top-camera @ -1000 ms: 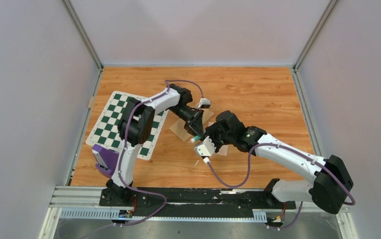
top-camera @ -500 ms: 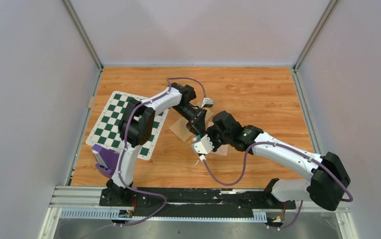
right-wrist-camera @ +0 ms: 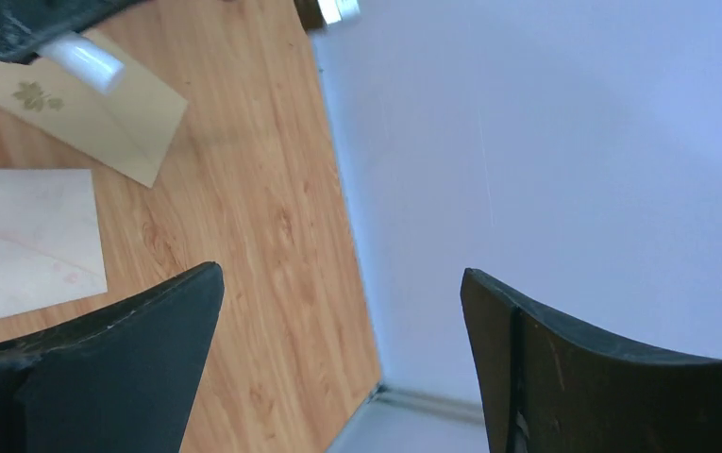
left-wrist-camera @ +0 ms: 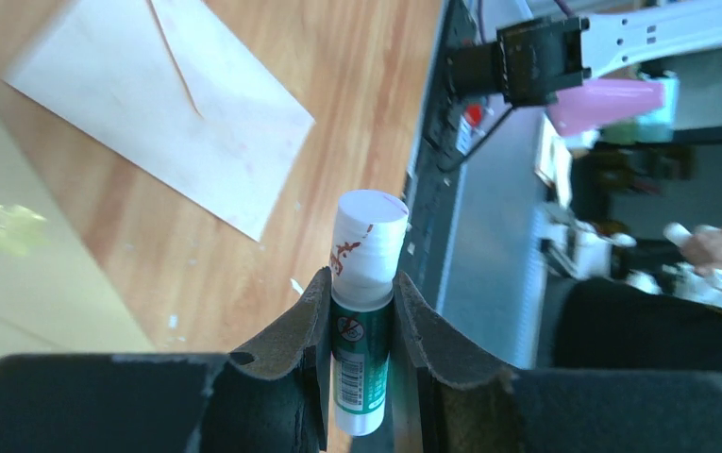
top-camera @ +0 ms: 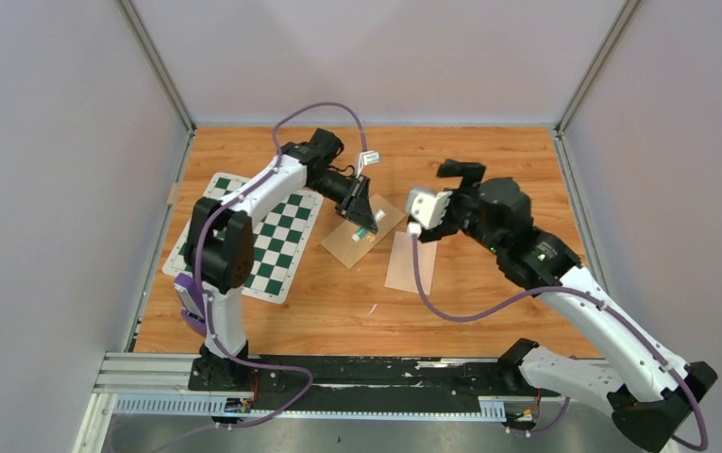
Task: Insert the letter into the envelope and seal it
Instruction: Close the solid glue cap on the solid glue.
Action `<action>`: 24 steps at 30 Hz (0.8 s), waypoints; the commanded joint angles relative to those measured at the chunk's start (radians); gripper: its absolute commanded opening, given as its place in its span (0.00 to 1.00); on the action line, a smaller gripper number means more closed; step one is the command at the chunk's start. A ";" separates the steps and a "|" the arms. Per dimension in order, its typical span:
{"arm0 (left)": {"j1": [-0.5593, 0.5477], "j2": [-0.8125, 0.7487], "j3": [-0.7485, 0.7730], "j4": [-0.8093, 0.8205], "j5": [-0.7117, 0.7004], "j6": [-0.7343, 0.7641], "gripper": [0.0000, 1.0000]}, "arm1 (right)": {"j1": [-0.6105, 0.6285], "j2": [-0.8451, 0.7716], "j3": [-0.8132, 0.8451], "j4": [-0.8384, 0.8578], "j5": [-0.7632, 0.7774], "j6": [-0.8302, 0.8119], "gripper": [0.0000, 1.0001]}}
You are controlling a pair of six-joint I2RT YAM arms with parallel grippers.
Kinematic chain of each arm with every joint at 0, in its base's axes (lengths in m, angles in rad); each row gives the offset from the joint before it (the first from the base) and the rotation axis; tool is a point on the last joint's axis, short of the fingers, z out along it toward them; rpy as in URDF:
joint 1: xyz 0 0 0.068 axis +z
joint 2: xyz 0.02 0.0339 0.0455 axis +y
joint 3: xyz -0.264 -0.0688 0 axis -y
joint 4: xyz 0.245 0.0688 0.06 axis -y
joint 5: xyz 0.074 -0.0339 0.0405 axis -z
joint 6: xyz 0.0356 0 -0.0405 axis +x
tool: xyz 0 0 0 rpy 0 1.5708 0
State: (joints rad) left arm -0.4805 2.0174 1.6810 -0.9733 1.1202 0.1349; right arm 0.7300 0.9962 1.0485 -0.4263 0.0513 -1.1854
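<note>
The tan envelope lies flat mid-table, a small leaf emblem on its face. Right of it lies the letter, a pale cream sheet with faint creases. My left gripper hangs over the envelope, shut on a green glue stick with a white cap. The stick's white end shows in the right wrist view above the envelope. My right gripper is raised behind and right of the letter, open, with nothing between its fingers.
A green-and-white chequered mat lies left of the envelope under the left arm. Grey walls close off the left, back and right of the table. The table's back wall fills most of the right wrist view.
My right gripper was beside the left gripper's tip over the letter. It has opened and swung up and back to the right, uncovering the letter. The left arm drew back with the glue stick.
</note>
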 commanded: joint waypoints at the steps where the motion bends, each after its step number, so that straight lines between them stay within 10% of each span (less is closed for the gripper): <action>1: 0.009 -0.222 -0.077 0.321 -0.029 -0.071 0.00 | -0.163 0.000 0.106 -0.073 -0.049 0.454 1.00; 9: 0.010 -0.503 -0.337 1.036 -0.154 -0.229 0.00 | -0.434 0.294 0.447 -0.156 -0.676 1.128 0.78; 15: 0.011 -0.539 -0.365 1.035 -0.221 -0.148 0.00 | -0.459 0.424 0.589 -0.169 -1.101 1.190 0.72; 24: 0.007 -0.512 -0.295 0.897 -0.268 -0.032 0.00 | -0.367 0.432 0.592 -0.173 -1.049 1.097 0.71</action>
State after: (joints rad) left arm -0.4698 1.4956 1.3235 -0.0143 0.8822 0.0113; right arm 0.3138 1.4532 1.6073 -0.5995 -0.9848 -0.0517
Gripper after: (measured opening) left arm 0.295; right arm 0.711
